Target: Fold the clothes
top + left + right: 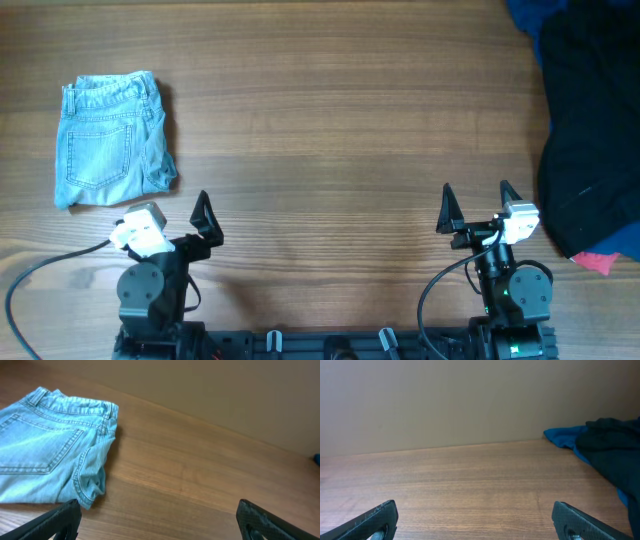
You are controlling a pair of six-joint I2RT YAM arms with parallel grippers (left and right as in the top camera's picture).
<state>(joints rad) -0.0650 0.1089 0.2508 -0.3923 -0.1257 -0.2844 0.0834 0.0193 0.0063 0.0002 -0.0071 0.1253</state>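
Faded light blue denim shorts (pixel 112 140), brown woodgrain table (pixel 340 150), navy-black cloth pile (pixel 590 130), pink-red cloth (pixel 598 263).

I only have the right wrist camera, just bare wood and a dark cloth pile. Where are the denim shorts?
Observer: The denim shorts lie on the left side of the table, just ahead of the left gripper.
Operator: Is that gripper holding them?
Observer: No, it is open and not touching them.
Operator: How do the shorts lie?
Observer: Folded in half, one back pocket facing up.
Operator: Anything hidden near my pile?
Observer: A small pink-red cloth peeks out at the near edge of the dark pile.
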